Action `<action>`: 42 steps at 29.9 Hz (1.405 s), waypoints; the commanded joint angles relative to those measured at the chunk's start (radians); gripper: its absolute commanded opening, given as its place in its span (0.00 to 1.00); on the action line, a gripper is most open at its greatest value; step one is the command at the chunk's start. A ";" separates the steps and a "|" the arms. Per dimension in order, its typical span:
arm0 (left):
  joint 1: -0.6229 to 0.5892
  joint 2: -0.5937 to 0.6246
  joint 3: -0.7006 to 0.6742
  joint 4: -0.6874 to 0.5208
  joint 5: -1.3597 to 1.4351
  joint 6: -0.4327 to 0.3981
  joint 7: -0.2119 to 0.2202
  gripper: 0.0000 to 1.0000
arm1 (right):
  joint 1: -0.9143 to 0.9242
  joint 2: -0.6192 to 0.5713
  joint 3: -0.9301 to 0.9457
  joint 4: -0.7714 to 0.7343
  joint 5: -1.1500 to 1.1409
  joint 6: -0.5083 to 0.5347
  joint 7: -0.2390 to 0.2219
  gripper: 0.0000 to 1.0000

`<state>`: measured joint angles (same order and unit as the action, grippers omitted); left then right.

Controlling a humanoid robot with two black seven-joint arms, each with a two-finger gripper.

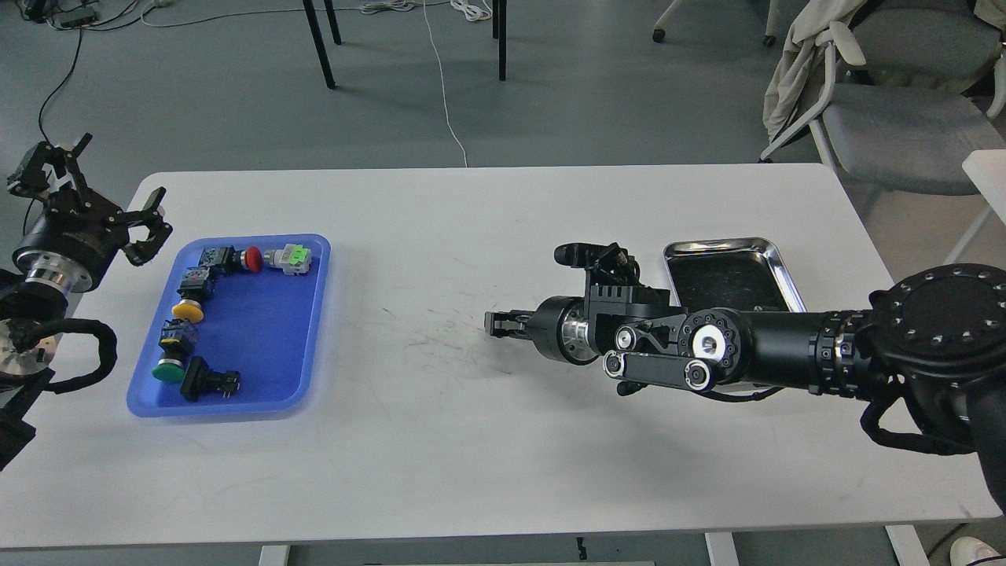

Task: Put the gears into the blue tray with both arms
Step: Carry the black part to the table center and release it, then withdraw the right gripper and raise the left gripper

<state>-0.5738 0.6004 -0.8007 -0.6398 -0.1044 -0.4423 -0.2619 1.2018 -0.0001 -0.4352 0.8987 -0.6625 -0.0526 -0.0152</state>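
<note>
The blue tray point(259, 346) lies on the left part of the white table and holds several push-button switches with red, yellow and green caps. I can make out no gears anywhere in the head view. My left gripper point(100, 192) hovers open just beyond the tray's far left corner, over the table's left edge. My right arm reaches in from the right, and its gripper point(500, 324) points left, low over the middle of the table. It is dark and seen nearly edge-on, so its fingers cannot be told apart and anything held is hidden.
A shiny steel tray point(782, 271) with black lining sits at the right, partly hidden behind my right forearm. Scuff marks cover the table's middle. An office chair point(896, 118) and table legs stand beyond the far edge.
</note>
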 commanded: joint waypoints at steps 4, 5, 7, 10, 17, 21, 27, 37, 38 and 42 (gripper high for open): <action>0.000 0.002 0.002 0.000 0.000 0.001 0.001 0.99 | 0.007 0.000 0.024 -0.011 0.000 -0.007 0.000 0.74; 0.000 0.004 0.002 0.000 0.000 0.002 0.001 0.99 | 0.011 0.000 0.051 -0.015 0.001 -0.007 0.000 0.77; 0.000 0.012 0.006 0.000 0.000 0.005 0.001 0.99 | 0.013 0.000 0.120 -0.027 0.006 -0.007 0.000 0.82; 0.000 0.016 0.008 -0.001 0.003 0.008 0.003 0.99 | 0.004 0.000 0.228 -0.052 0.033 -0.007 0.004 0.84; 0.000 0.093 0.006 -0.122 0.058 0.027 0.003 0.99 | -0.022 0.000 0.487 -0.031 0.144 -0.006 0.063 0.84; 0.008 0.183 0.017 -0.256 0.083 0.040 0.004 0.99 | -0.103 -0.232 0.694 0.080 0.217 0.003 0.064 0.84; 0.032 0.324 0.052 -0.515 0.190 0.059 0.004 0.99 | -0.315 -0.582 0.961 0.255 0.357 0.042 0.081 0.88; 0.052 0.358 0.089 -0.850 0.691 0.116 0.009 0.99 | -0.769 -0.702 1.449 0.266 0.604 0.192 0.083 0.89; 0.054 0.349 0.095 -0.865 0.756 0.116 0.009 0.99 | -0.798 -0.702 1.472 0.264 0.630 0.201 0.083 0.89; 0.052 0.268 0.109 -0.896 1.030 0.116 0.010 0.99 | -0.858 -0.702 1.501 0.259 0.728 0.209 0.093 0.91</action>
<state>-0.5210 0.9234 -0.6989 -1.5138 0.7316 -0.3273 -0.2527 0.3856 -0.7015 1.0472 1.1616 -0.0004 0.1498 0.0691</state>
